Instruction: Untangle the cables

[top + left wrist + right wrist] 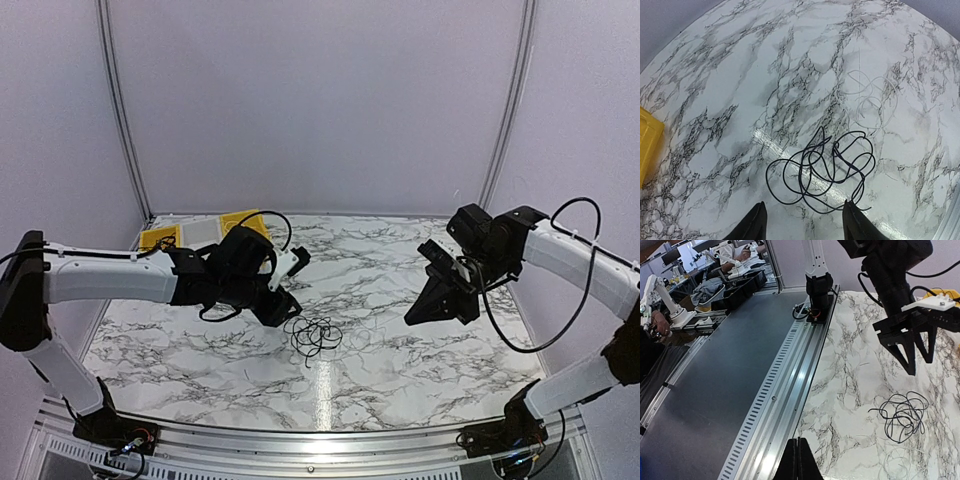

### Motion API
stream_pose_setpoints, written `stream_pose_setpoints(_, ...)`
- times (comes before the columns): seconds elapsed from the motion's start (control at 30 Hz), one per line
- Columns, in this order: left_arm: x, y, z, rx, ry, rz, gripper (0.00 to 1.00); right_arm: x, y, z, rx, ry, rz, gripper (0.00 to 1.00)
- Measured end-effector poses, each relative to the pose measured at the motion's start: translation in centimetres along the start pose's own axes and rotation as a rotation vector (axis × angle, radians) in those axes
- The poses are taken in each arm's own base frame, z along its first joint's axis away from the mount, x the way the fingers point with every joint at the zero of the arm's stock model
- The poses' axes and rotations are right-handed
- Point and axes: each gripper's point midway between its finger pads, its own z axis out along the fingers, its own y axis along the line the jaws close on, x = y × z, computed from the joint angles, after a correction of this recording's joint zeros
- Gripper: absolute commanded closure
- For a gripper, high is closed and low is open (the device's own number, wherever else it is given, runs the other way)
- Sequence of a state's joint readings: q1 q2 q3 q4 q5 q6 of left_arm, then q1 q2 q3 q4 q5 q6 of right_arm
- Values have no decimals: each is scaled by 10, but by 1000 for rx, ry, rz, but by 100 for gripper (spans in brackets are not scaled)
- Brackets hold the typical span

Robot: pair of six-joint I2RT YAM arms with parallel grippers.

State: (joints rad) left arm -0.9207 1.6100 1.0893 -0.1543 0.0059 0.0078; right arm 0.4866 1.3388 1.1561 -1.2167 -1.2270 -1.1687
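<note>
A thin black cable lies in tangled loose loops on the marble table; it also shows in the left wrist view and the right wrist view. A thin white cable lies in faint loops just to the right of it, by its right edge. My left gripper is open and empty, hovering just left of and above the black tangle; its fingertips frame the near side of the loops. My right gripper is shut and empty, held above the table well to the right of the cables.
A yellow tray sits at the back left of the table; its corner shows in the left wrist view. The table's metal rail runs along the near edge. The left arm's base stands on that rail.
</note>
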Motion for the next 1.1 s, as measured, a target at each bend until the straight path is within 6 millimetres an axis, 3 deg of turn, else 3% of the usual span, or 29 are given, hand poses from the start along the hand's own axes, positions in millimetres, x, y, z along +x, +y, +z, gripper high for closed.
stream_pose_setpoints(0.13, 17, -16, 8, 11, 19, 32, 43, 2, -5, -1, 40, 17, 4, 98)
stream_pose_setpoints(0.27, 20, -37, 13, 40, 7, 67, 39, 17, -18, -1, 136, 75, 12, 74)
stream_pose_setpoints(0.33, 18, -46, 18, 51, -9, 73, 38, 28, -26, -2, 202, 109, 1, 72)
stream_pose_setpoints(0.43, 18, -53, 25, 55, -18, 71, 38, 47, -37, -6, 330, 162, -40, 60)
stream_pose_setpoints(0.6, 17, -51, 35, 25, -34, 55, 34, 69, -51, -20, 530, 225, -130, 56)
stream_pose_setpoints(0.87, 19, -41, 57, -48, -10, 66, 40, 103, -77, -27, 668, 295, -109, 51)
stream_pose_setpoints(1.1, 1, -43, 82, -51, 6, 35, 41, 102, -90, -32, 723, 295, -101, 51)
